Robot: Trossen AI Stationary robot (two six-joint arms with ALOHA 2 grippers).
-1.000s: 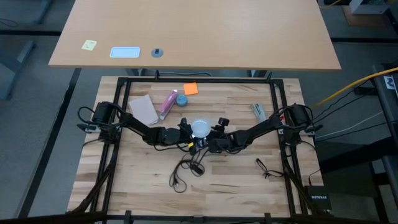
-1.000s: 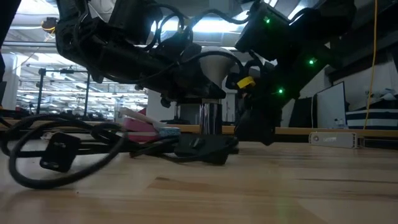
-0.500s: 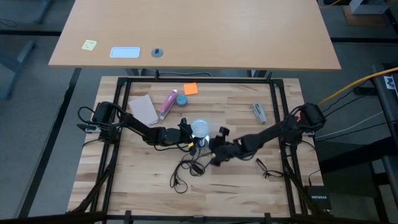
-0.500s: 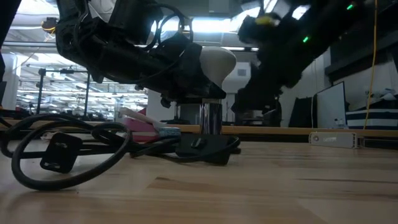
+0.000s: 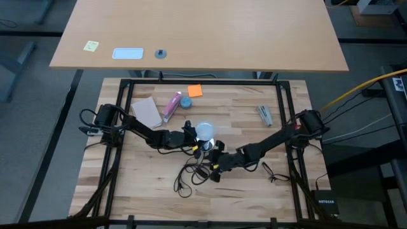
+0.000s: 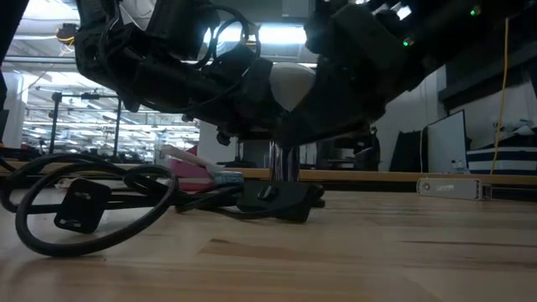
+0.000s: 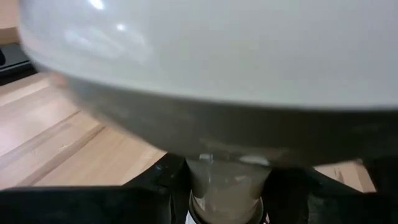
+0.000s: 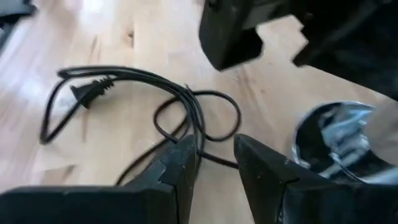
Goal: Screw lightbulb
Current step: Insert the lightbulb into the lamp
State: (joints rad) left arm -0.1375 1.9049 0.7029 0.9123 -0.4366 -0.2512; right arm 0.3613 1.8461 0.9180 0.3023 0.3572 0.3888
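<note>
The lightbulb (image 5: 205, 131) stands upright mid-tabletop (image 5: 152, 178) on the silver lamp base (image 8: 336, 140). The left gripper (image 5: 193, 138) is clamped at its neck, likely steadying it. The right gripper (image 5: 215, 169), just beside, hangs empty with fingers narrowly parted over the looped black cord (image 5: 191, 173), a snag risk. A pink tube (image 5: 172, 105) lies well clear.

A tangle of black cord (image 5: 191, 173) with its plug (image 8: 92, 92) sprawls across the near-centre of the workbench (image 5: 146, 184), just left of the right gripper (image 5: 215, 169). The lightbulb (image 5: 205, 131) and left gripper (image 5: 193, 141) crowd the middle. The near-left and near-right boards lie open; a pink tube (image 5: 172, 105) and an orange note (image 5: 194, 91) occupy the far side.
</note>
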